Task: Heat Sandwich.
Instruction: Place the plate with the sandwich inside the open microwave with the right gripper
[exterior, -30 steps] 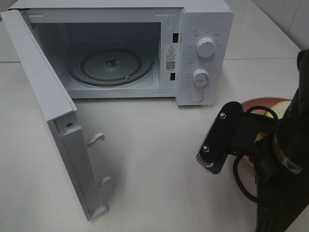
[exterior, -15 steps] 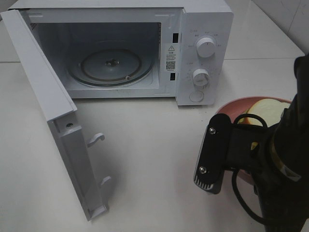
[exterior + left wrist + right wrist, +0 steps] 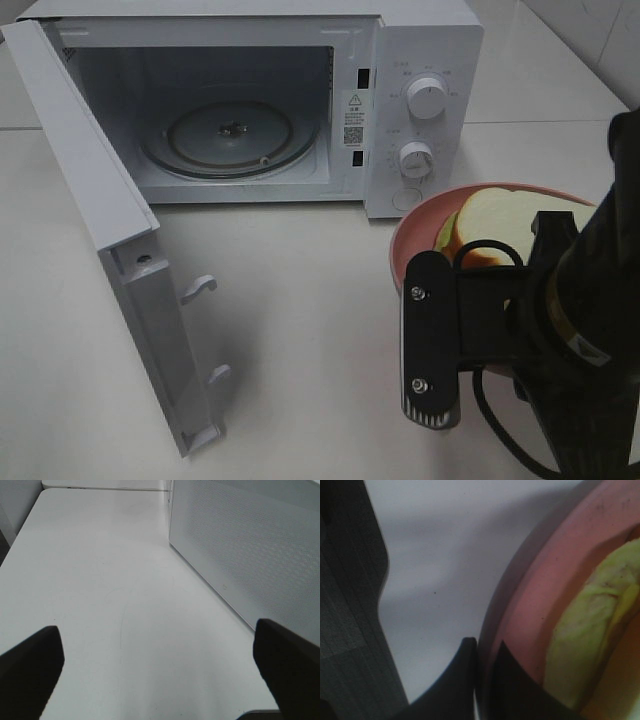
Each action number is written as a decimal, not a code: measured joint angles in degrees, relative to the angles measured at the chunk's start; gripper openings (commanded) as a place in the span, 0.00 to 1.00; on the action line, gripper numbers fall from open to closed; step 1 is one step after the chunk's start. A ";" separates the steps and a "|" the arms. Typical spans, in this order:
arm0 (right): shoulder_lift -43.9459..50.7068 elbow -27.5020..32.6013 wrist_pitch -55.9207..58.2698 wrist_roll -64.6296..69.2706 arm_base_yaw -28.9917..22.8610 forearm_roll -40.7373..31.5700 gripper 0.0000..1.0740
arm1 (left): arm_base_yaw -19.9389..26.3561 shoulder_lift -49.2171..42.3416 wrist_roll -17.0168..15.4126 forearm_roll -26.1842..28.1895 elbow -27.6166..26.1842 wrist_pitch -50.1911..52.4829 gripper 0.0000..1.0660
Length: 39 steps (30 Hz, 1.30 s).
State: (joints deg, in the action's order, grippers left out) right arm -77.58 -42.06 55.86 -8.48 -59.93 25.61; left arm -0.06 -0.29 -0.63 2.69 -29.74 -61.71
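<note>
The right gripper is clamped on the rim of the pink plate carrying the sandwich near the open microwave, while the left gripper stands wide open.

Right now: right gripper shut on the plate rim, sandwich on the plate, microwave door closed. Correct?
Not quite. The door is open, swung out to the left of the microwave, as the exterior high view shows. The rest holds: the right gripper is shut on the plate rim, with the sandwich on the plate.
</note>
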 measured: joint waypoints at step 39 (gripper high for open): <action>0.00 0.23 -15.47 -36.27 1.09 -0.17 0.01 | 0.00 0.00 0.00 0.00 0.00 0.00 0.92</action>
State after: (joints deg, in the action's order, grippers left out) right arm -77.58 -41.83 40.39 -44.75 -58.84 25.44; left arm -0.06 -0.29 -0.63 2.69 -29.74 -61.71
